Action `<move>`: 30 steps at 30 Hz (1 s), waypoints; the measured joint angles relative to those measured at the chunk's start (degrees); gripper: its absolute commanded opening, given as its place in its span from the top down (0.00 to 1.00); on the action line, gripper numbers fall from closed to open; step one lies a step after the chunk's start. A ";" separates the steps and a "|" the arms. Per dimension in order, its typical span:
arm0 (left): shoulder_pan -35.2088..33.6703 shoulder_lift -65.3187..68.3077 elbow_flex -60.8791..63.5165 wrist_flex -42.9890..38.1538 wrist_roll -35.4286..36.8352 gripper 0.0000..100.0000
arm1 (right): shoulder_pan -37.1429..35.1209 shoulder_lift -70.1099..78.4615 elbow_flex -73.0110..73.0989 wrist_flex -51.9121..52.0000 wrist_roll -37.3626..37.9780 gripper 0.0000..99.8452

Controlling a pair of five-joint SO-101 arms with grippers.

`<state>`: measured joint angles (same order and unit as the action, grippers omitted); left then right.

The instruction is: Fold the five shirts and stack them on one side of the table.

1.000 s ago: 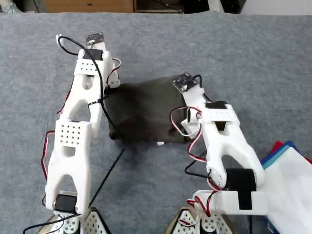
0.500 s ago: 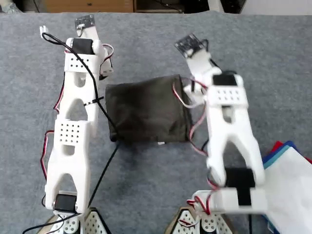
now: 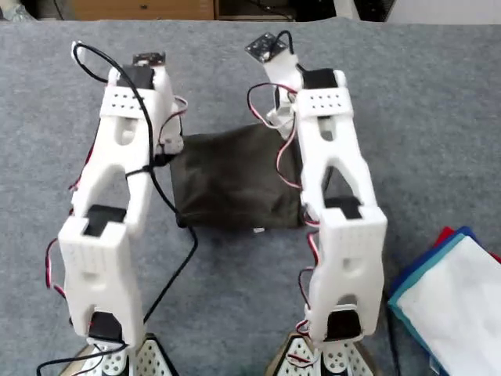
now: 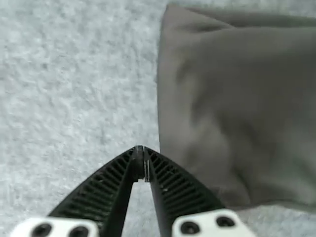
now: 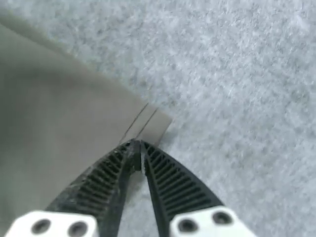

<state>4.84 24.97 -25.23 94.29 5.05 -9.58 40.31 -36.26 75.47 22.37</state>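
A dark olive shirt [image 3: 235, 176] lies folded into a rectangle on the grey cloth between the two arms. In the left wrist view my left gripper [image 4: 139, 164] is shut with nothing in it, its tips over bare cloth just beside the shirt's [image 4: 237, 108] side edge. My right gripper [image 5: 138, 153] is also shut, and its tips hover over the stitched hem corner of the shirt [image 5: 59, 113]. In the high view the left arm [image 3: 133, 102] stands at the shirt's far left corner and the right arm [image 3: 321, 110] at its far right corner.
A stack of folded shirts [image 3: 458, 301], white on top with blue and red edges beneath, lies at the near right of the grey table cover [image 3: 423, 117]. Black and red cables hang from both arms over the shirt's sides.
Both arms have risen, and the right one has stretched toward the far side of the table. The right gripper moved from the shirt's right edge to its far right corner. The shirt stays folded in place.
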 measured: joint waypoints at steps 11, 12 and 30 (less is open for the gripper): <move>6.77 -7.82 35.25 -24.88 7.74 0.98 | 0.09 18.64 -19.43 2.11 0.00 0.99; 6.77 -7.91 36.66 -26.64 8.09 0.98 | 0.35 19.78 -20.75 2.11 0.00 0.99; 5.36 -9.93 23.12 -22.42 8.79 0.98 | 2.37 24.53 -49.58 21.27 1.41 0.99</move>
<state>10.20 15.03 -2.11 71.87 13.85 -7.21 64.84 -85.85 96.75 23.78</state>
